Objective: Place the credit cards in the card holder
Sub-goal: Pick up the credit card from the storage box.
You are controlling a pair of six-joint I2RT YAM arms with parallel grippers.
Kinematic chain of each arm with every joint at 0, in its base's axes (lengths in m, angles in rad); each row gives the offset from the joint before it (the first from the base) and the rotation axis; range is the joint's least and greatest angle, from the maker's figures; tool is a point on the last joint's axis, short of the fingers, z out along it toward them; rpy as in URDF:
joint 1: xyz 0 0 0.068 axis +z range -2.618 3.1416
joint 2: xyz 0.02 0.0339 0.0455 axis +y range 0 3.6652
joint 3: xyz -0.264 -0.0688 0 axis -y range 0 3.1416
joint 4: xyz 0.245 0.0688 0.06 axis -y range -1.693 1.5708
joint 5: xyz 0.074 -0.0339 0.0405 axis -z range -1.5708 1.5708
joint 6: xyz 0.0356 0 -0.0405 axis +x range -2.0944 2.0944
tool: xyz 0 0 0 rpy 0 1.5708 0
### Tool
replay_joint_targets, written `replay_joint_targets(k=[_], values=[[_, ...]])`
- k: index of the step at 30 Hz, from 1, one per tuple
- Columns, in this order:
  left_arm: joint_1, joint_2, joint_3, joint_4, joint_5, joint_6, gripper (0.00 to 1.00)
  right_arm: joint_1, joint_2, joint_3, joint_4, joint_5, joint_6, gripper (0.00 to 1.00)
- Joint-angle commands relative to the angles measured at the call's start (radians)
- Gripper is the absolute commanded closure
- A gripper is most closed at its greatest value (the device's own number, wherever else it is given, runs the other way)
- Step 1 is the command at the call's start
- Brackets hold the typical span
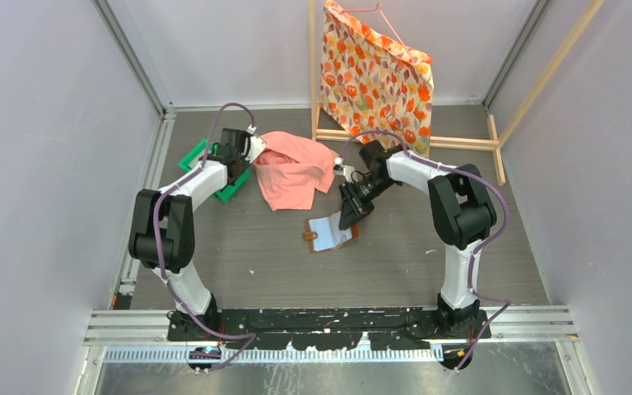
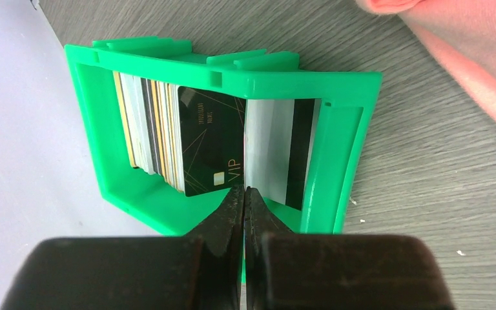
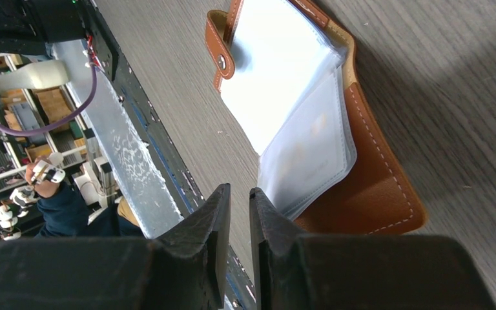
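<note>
The credit cards [image 2: 155,129] stand on edge as a stack in a green tray [image 2: 339,155]. A black VIP card [image 2: 210,139] fronts the stack, and a white card with a dark stripe [image 2: 271,148] leans beside it. My left gripper [image 2: 244,190] is shut, with its tips at the gap between those two cards; no card shows between the jaws. The card holder [image 3: 374,194] lies open on the table with its pale pockets [image 3: 284,84] up and its snap tab [image 3: 219,48] at the left end. My right gripper [image 3: 239,188] hovers at its near edge, slightly open and empty.
A pink cloth [image 1: 296,169] lies crumpled between the green tray [image 1: 191,156] and the card holder [image 1: 329,233]. A floral cloth [image 1: 374,74] hangs on a wooden frame at the back. Grey walls close in both sides.
</note>
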Motion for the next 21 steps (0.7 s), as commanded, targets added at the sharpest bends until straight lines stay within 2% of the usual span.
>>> replay_joint_targets(k=[1, 10, 21], values=[[0.007, -0.081, 0.007, -0.033, 0.008, -0.01, 1.0, 0.006, -0.05, 0.04, -0.017, -0.034, -0.026, 0.77], [0.005, -0.164, 0.046, -0.138, 0.055, -0.072, 1.0, 0.012, -0.053, 0.042, -0.015, -0.033, -0.025, 0.77], [0.006, -0.29, 0.108, -0.33, 0.259, -0.291, 1.0, 0.012, -0.039, 0.046, -0.005, -0.003, -0.002, 0.77]])
